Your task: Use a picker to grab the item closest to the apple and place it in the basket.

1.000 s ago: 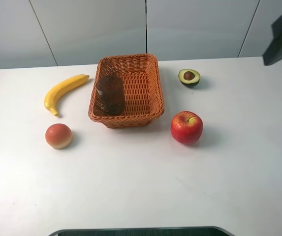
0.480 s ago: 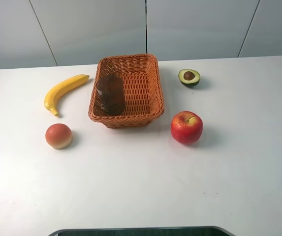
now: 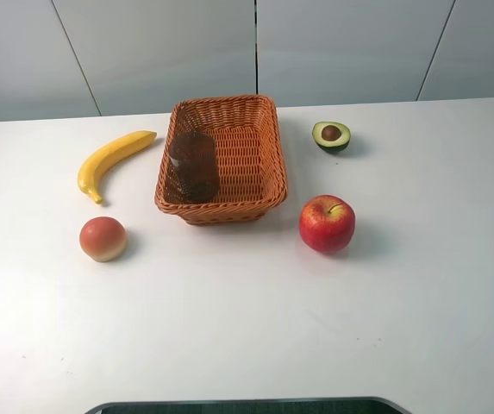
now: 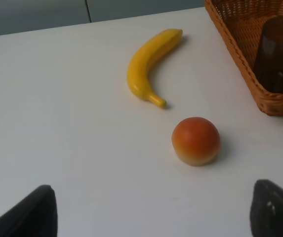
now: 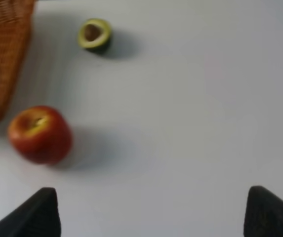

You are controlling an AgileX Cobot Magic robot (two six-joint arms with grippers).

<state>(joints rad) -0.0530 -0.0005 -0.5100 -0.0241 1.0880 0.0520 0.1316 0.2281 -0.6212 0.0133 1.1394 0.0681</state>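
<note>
A red apple (image 3: 327,223) sits on the white table to the right of the orange wicker basket (image 3: 221,213). Behind it lies a halved avocado (image 3: 331,135) with its pit showing. The right wrist view shows the apple (image 5: 40,134), the avocado (image 5: 95,34) and a corner of the basket (image 5: 5,59). My right gripper (image 5: 156,212) is open, well back from both fruits. My left gripper (image 4: 156,212) is open too, short of a peach (image 4: 195,140). Neither gripper shows in the exterior high view.
A dark brown cup (image 3: 194,166) stands in the basket's left half. A banana (image 3: 109,160) and a peach (image 3: 103,238) lie left of the basket. In the left wrist view, banana (image 4: 148,66), basket wall (image 4: 240,54) and cup (image 4: 278,54) lie beyond the peach.
A dark arm part at the upper right edge of the exterior high view one second ago has left the frame. The objects on the table have not moved.
</note>
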